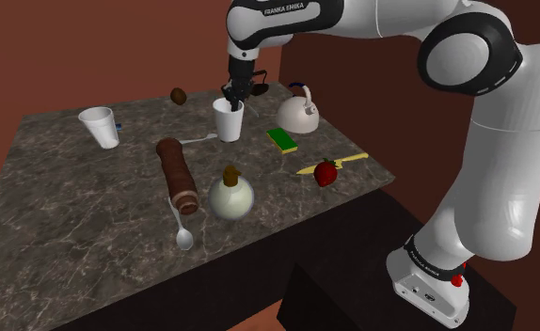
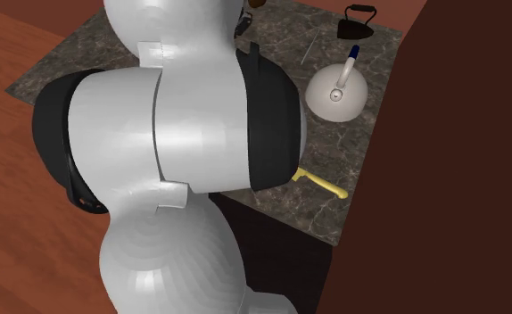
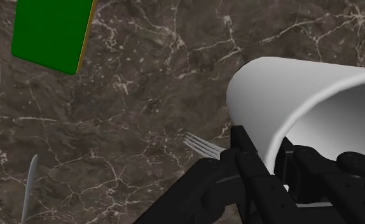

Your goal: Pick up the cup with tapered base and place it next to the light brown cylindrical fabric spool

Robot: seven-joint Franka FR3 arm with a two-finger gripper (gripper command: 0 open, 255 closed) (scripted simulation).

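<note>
A white cup point(image 1: 229, 120) with a narrower base stands at the back middle of the dark marble table point(image 1: 71, 207). My black gripper point(image 1: 233, 98) comes down onto its rim. In the wrist view the gripper point(image 3: 273, 162) is shut on the cup point(image 3: 289, 95), one finger inside the rim and one outside. Whether the cup's base still touches the table cannot be told. A small dark brown rounded object point(image 1: 178, 95) sits near the table's back edge, to the cup's left in the shoulder view. A second white cup point(image 1: 100, 127) stands at the far left.
A long brown cylinder point(image 1: 176, 174), a cream round bottle point(image 1: 231, 196) and a spoon point(image 1: 182, 230) lie in front of the cup. A fork point(image 1: 199, 139) lies beside it. A white kettle point(image 1: 298, 115), green sponge point(image 1: 282, 140), red fruit point(image 1: 326, 172) and yellow knife point(image 1: 339, 162) crowd the right.
</note>
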